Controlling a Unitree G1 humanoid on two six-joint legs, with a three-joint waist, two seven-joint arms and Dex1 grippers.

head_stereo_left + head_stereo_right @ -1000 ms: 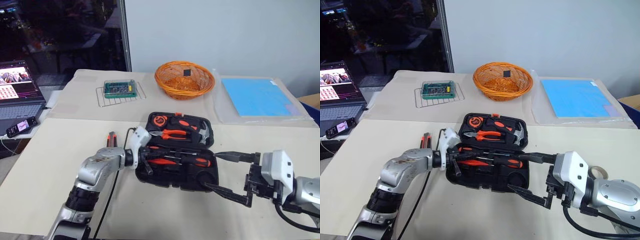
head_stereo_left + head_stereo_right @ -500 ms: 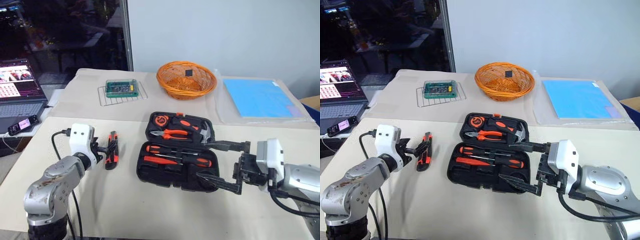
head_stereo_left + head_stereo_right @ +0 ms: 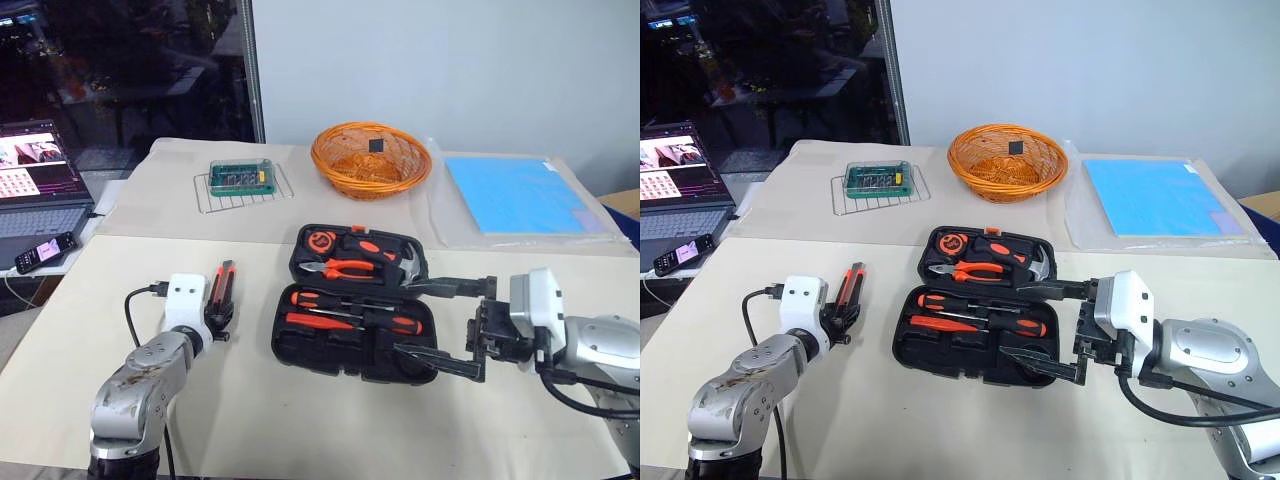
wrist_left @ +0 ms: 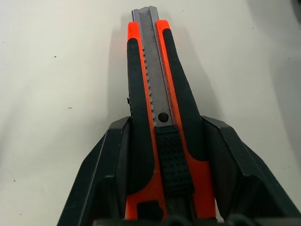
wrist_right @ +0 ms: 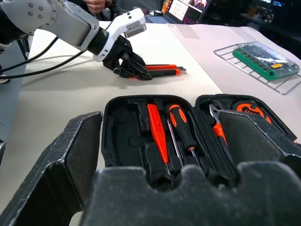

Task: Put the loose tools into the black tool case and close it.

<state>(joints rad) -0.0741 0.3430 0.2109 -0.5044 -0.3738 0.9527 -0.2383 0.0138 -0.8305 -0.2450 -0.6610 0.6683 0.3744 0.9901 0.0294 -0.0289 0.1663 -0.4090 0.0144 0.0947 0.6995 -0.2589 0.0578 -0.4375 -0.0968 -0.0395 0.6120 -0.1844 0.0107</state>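
Left eye view: black tool case (image 3: 355, 320) lying open at centre frame on the table (image 3: 300, 420), pliers, hammer and tape measure in the upper half, black-and-orange screwdrivers (image 3: 352, 310) in the lower half. Left of the case, utility knife (image 3: 222, 290) flat on the table, its near end between the fingers of the left pincer (image 3: 215, 322). At right of frame, right pincer (image 3: 440, 325) spread wide, one finger over the case's right edge, the other over its lower right part, gripping nothing. Orange wicker basket (image 3: 370, 158) at upper centre, blue mat (image 3: 520, 195) upper right, green box (image 3: 241, 177) on a wire rack upper left of centre, laptop (image 3: 35, 185) at far left.

Left wrist view: knife (image 4: 157, 108) running up mid-frame, both black fingers (image 4: 110, 174) flanking its handle, close against its sides; firm clench or loose bracket, cannot tell.

Right wrist view: two wide-apart fingers (image 5: 75, 160) in the foreground, open case (image 5: 188, 136) between and beyond them, screwdrivers seated in recesses; left pincer (image 5: 134, 68) at the knife's end in the upper left.
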